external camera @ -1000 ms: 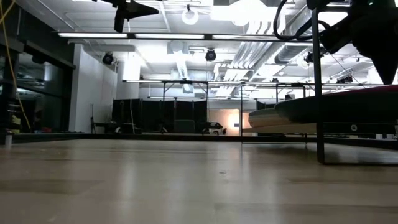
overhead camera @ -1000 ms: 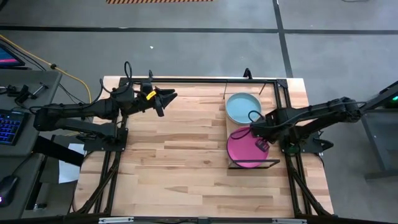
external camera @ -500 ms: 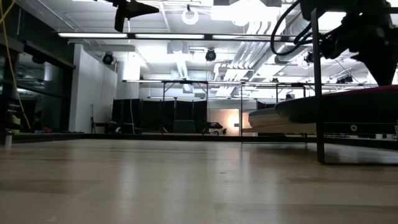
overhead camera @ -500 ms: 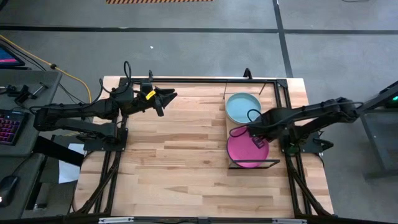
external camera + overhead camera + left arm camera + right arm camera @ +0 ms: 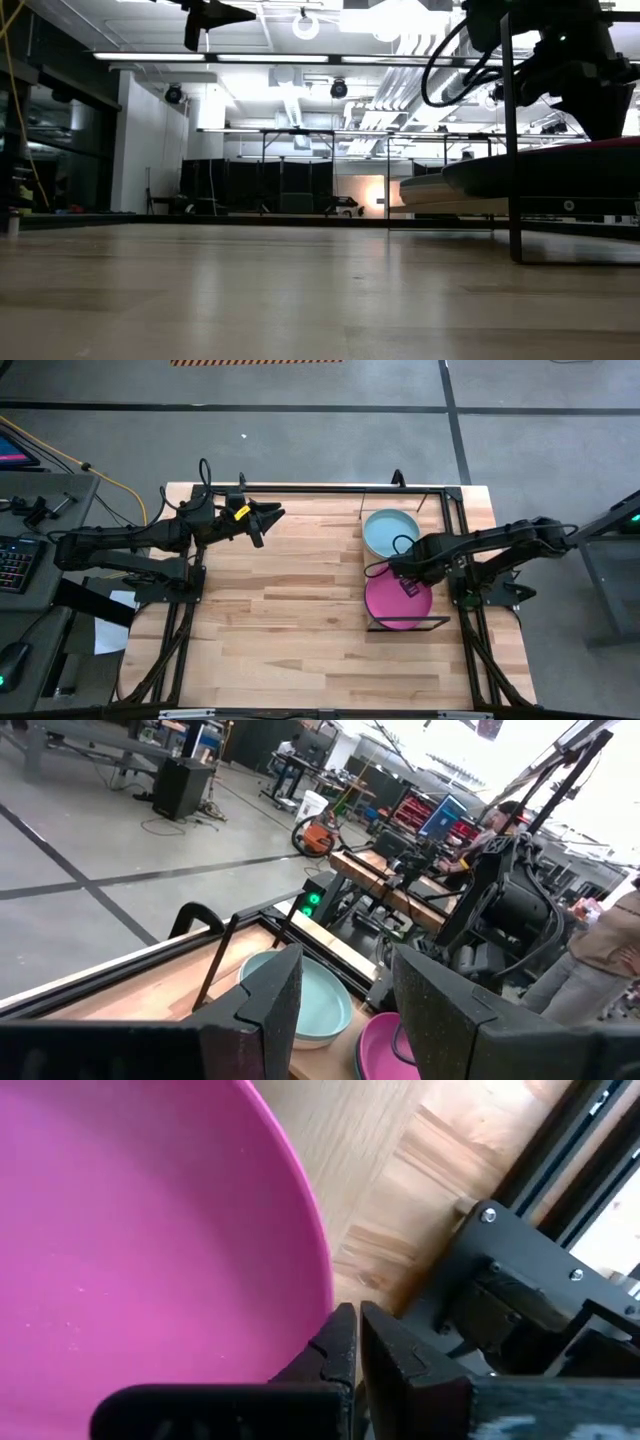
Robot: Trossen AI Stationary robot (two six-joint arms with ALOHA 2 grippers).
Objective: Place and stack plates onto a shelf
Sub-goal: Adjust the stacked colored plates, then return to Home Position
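Two plates top the shelf at the table's right side: a light teal plate (image 5: 388, 532) on the far half and a magenta plate (image 5: 390, 605) on the near half. The shelf's dark wire frame (image 5: 410, 624) shows at its near end, and its board is mostly covered. In the low view a pale stack edge (image 5: 430, 192) and the magenta rim (image 5: 600, 146) show beside a frame post (image 5: 515, 150). My right gripper (image 5: 408, 582) is shut and hovers over the magenta plate's right part, its tips (image 5: 357, 1335) beside the rim. My left gripper (image 5: 272, 518) waits open and high at the far left. My right gripper points down at the right edge of the magenta plate (image 5: 318, 1295), its shut fingers (image 5: 340, 1342) just outside the rim. I cannot tell whether they touch it.
The plank tabletop (image 5: 290, 610) stretches bare between the two arms. A dark frame rail (image 5: 330, 489) runs along the far edge, and a black bracket (image 5: 520, 1270) stands right of the shelf. A person (image 5: 610, 930) and desks show beyond the table's right side.
My right gripper has hardly moved, staying at the magenta plate. Both plates have stayed in place.
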